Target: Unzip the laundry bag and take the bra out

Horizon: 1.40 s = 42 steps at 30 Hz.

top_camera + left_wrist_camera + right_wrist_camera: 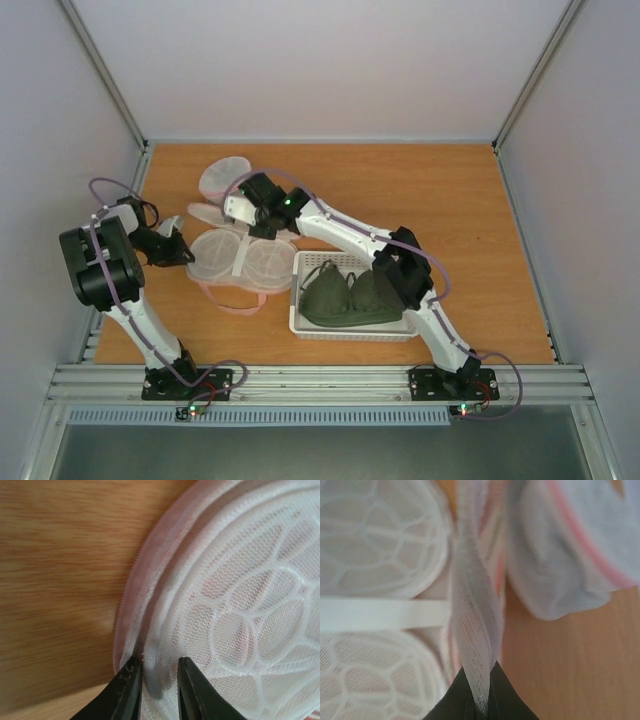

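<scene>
Right jaws pinch shut on laundry bag [212, 258] mesh; left jaws narrowly straddle its rim, grip unclear.

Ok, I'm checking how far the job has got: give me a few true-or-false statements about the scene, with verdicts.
The bra lies in the basket. True.
The right fingers are open and empty. False: they are shut on a mesh fold of the bag.
The left fingers sit at the bag's rim. True.
The bag is zipped shut. False: it lies open, its mesh inside showing.
</scene>
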Motion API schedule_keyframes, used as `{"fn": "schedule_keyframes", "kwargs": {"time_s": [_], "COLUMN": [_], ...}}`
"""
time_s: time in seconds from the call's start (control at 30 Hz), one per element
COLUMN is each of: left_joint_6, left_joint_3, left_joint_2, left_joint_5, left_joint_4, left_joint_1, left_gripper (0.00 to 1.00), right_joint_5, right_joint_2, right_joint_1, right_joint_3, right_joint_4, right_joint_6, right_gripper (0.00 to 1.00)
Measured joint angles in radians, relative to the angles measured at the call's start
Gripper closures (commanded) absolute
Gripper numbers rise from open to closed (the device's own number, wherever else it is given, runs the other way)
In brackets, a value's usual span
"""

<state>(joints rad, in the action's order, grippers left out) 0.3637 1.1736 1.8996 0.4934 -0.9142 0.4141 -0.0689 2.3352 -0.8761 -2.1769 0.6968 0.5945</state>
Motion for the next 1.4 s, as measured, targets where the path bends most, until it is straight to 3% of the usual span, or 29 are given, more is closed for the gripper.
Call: {"fn": "schedule_keyframes", "kwargs": {"time_s": [0.17,0.33,0.8,1.0,1.1,1.2,1.4], "left_joint_6": [-0.025,-0.043,-0.062,-0.073,-0.081,-0.093,-0.100], "left_joint_3": [0.000,0.000,0.000,0.007,0.019,0.042,0.105], "left_joint_2": [0.002,0.011,0.011,0.011,0.008,-0.001,-0.044], "left_joint_5": [0.008,0.030,0.038,0.026,0.008,-0.019,-0.053], "left_joint_4": [0.026,0.034,0.037,0.044,0.043,0.041,0.040], "left_joint_1": [0.006,0.023,0.026,0.040,0.052,0.062,0.069], "left_gripper": [0.79,0.79,0.80,0.77,0.70,0.55,0.31], "right_joint_5": [-0.065,-0.112,-0.115,-0.086,-0.054,-0.022,0.017], "right_joint_2": [-0.122,-0.207,-0.157,-0.121,-0.108,-0.092,-0.046], "right_joint_1": [-0.079,-0.150,-0.259,-0.279,-0.280,-0.280,-0.280], "right_joint_3": [0.258,0.396,0.383,0.428,0.435,0.435,0.428], "right_joint_4": [-0.094,-0.190,-0.217,-0.205,-0.203,-0.208,-0.209], "right_joint_6": [0.077,0.138,0.104,0.088,0.072,0.053,0.011], "right_gripper": [0.99,0.99,0.99,0.93,0.89,0.83,0.58]}}
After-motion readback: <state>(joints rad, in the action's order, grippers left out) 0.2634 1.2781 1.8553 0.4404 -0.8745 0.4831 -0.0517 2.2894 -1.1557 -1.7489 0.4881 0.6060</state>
